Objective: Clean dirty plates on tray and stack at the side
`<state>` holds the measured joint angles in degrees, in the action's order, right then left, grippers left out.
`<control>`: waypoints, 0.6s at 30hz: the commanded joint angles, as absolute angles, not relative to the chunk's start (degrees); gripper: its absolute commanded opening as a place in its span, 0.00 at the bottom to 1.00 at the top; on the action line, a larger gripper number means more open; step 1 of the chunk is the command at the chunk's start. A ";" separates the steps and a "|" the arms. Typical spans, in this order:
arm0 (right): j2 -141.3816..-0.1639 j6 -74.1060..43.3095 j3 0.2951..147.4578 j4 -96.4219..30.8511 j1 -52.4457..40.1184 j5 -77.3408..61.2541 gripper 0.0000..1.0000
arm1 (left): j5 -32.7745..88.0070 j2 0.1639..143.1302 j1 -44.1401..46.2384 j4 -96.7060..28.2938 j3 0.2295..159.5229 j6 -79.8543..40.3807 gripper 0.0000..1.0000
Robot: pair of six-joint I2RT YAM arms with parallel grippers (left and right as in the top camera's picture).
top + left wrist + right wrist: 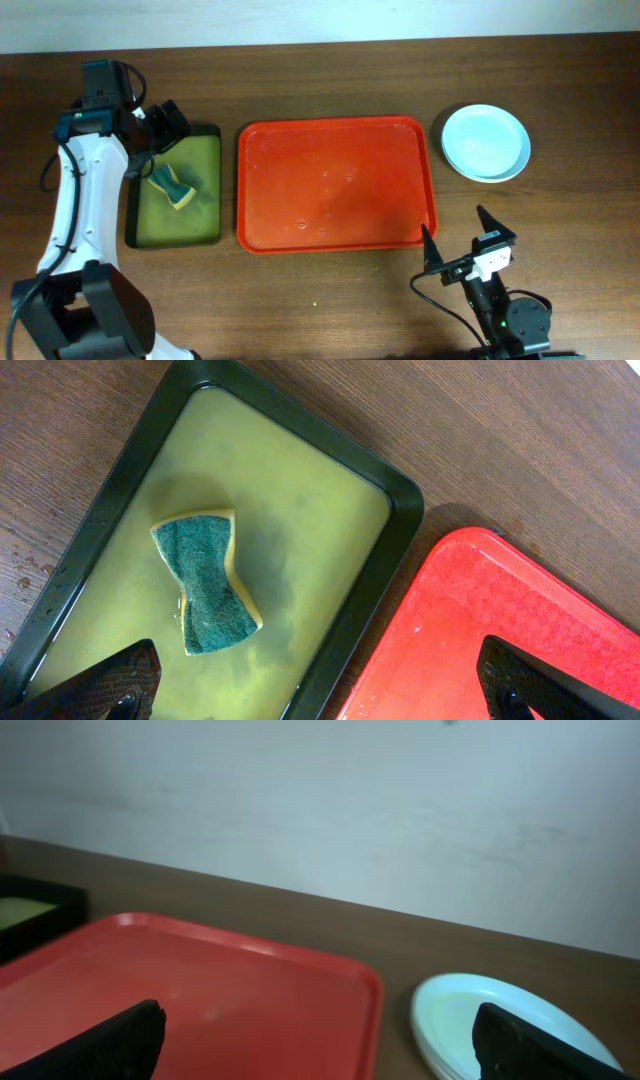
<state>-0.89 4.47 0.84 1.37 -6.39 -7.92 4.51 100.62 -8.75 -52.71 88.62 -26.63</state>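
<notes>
The left gripper (320, 695) has its fingers (110, 685) spread wide, holding nothing, above a black tray (400, 530). A green-and-yellow sponge (205, 580) lies on that tray's yellow-green inside. The right gripper (455, 225) is also spread wide and empty, just off the front right corner of the red tray (335, 185). The plates (485, 142) sit stacked on the table (320, 70) beside the red tray's far right corner, a pale blue one on top.

Overhead view: straight down on the whole table (330, 80). Left wrist: close above the black tray (398, 520). Right wrist: low, facing the wall (320, 800). All three show the red tray (340, 185).
</notes>
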 commanded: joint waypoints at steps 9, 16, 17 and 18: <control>-0.19 3.86 0.32 -4.47 -2.52 -2.31 0.99 | 4.73 100.68 -8.91 -52.62 88.86 -26.48 0.99; -0.19 3.86 0.32 -4.34 -2.55 -2.28 0.98 | 4.73 100.68 -8.91 -52.62 88.86 -26.48 0.99; -0.19 3.86 0.32 -4.36 -2.55 -2.31 0.99 | 4.73 100.68 -8.91 -52.62 88.86 -26.48 0.99; -0.19 3.86 0.32 -4.34 -2.55 -2.31 0.99 | 4.73 100.68 -8.91 -52.62 88.86 -26.48 0.99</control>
